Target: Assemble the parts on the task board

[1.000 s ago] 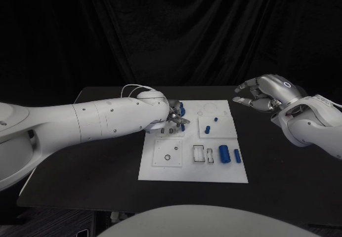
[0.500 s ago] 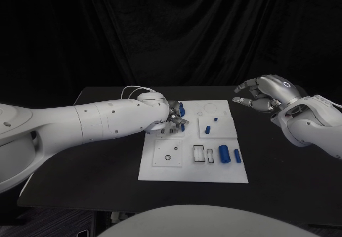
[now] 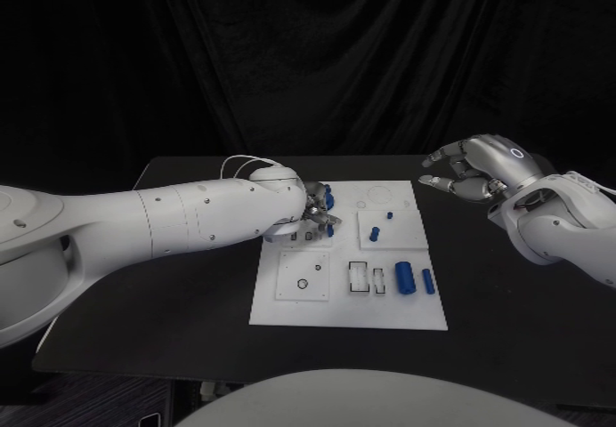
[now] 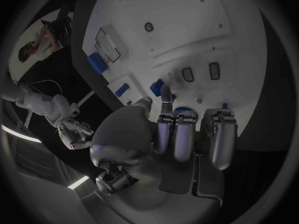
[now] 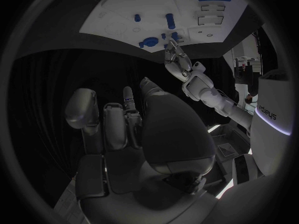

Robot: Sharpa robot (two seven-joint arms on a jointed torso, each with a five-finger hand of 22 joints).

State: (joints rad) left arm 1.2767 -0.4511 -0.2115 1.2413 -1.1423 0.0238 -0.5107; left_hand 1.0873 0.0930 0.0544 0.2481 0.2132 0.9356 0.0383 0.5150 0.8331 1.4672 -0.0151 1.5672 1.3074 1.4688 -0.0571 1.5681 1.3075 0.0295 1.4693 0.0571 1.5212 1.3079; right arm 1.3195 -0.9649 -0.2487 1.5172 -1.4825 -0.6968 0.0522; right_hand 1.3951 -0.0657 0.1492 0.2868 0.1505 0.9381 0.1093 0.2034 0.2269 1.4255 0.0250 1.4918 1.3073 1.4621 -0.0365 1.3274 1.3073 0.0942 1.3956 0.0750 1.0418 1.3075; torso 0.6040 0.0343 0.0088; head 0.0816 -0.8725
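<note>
The white task board (image 3: 346,311) lies in the middle of the table. My left hand (image 3: 312,213) is held raised over its far left corner, fingertips pointing down above the plate and small blue parts (image 3: 326,193) (image 3: 330,229). In the left wrist view a blue part (image 4: 157,87) sits right beside one finger (image 4: 166,95) of that hand; whether it is pinched is hidden. More blue parts lie loose: a short peg (image 3: 374,234), a large cylinder (image 3: 403,277) and a slim one (image 3: 427,281). My right hand (image 3: 478,169) hangs raised beyond the board's far right corner, fingers apart and holding nothing.
The black table (image 3: 192,294) runs around the board on all sides. White rectangular inserts (image 3: 360,277) and a small ring (image 3: 302,285) sit on the board's near half. A thin white cable (image 3: 239,160) loops over my left wrist.
</note>
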